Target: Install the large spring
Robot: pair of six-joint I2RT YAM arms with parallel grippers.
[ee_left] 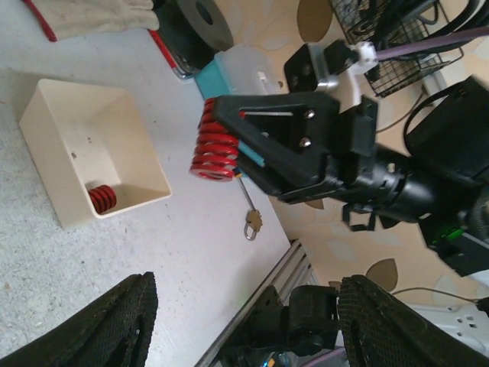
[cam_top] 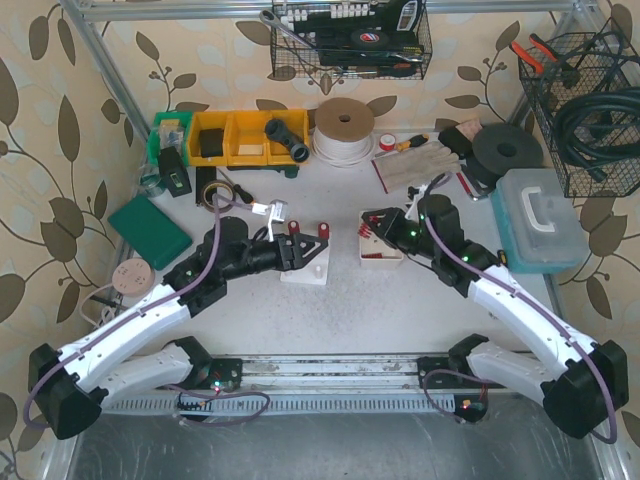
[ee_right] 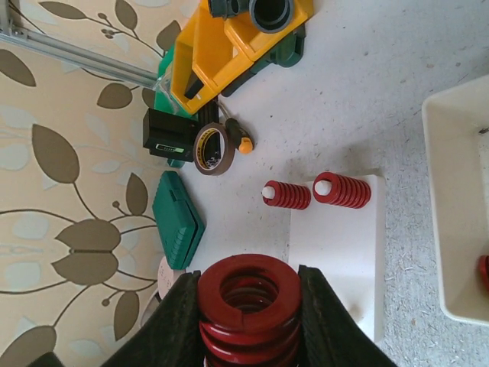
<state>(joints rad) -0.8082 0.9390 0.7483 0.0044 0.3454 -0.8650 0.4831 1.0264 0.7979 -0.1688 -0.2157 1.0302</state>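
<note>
Red coils first: your right hand (ee_right: 248,298) is clamped on the large spring (ee_right: 248,336), one finger on each side. The right wrist view looks down the spring's open end, and the bottom edge cuts off its lower turns, so you can't see its full length. From the left wrist view the same spring (ee_left: 218,145) sticks out of the black fingers, up in the air above the worktop (ee_left: 176,252). In the top view it's partly hidden by the hand, but I can pick out its red coils at the fingertips.

Your left hand (ee_left: 244,290) is spread wide with nothing between the fingers. Only the two dark fingertips poke in at the bottom of its own camera.

Beyond the held spring sits the white block (ee_right: 336,245). Two smaller red springs (ee_right: 286,195) are already on pegs at its far end, side by side and just apart. The near end of the block is hidden behind the right finger.

The white box (ee_left: 46,145) is just beside the block. The right wrist view slices it off at the edge, and a small red spring (ee_left: 102,199) is tucked in one corner. A little metal thing (ee_left: 252,222) lies on the worktop below the right hand. It's too small for me to say what it is.
</note>
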